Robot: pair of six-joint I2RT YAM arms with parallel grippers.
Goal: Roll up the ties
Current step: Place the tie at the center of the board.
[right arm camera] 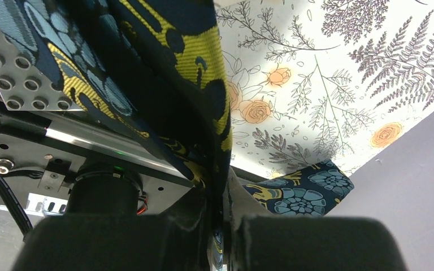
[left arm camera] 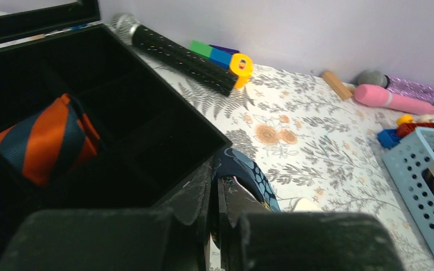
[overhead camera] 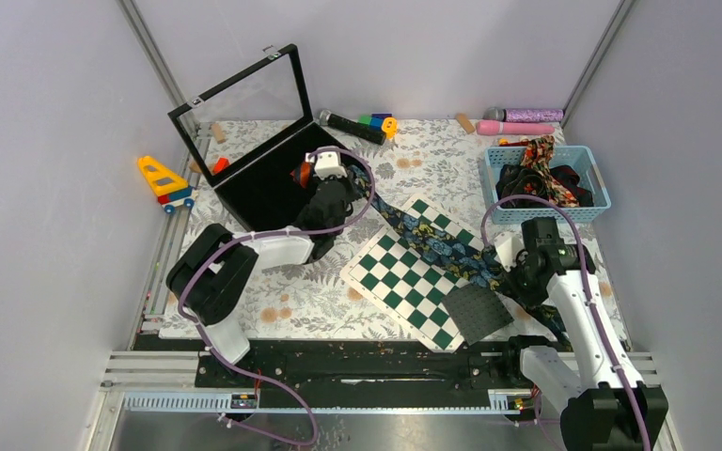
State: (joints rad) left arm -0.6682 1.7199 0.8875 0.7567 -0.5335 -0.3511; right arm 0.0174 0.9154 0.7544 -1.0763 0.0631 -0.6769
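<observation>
Navy floral tie [overhead camera: 432, 240], blue-and-yellow print, lay stretched diagonally across the chequered board [overhead camera: 400, 277]. Narrow end: pinched in the closed left gripper [left arm camera: 216, 186], just beside the near corner of the black box [left arm camera: 147, 130]. Wide end: clamped between the closed fingers of the right gripper [right arm camera: 220, 192], cloth draping beyond them. Orange-striped tie [left arm camera: 45, 138] sat rolled in a box compartment.

A black box [overhead camera: 254, 183] is set at the far left corner of the cloth-covered table [overhead camera: 414, 160], and a basket [overhead camera: 564, 212] at the far right. A chequered board [overhead camera: 400, 272] and studded plate [overhead camera: 478, 313] are laid towards the near edge.
</observation>
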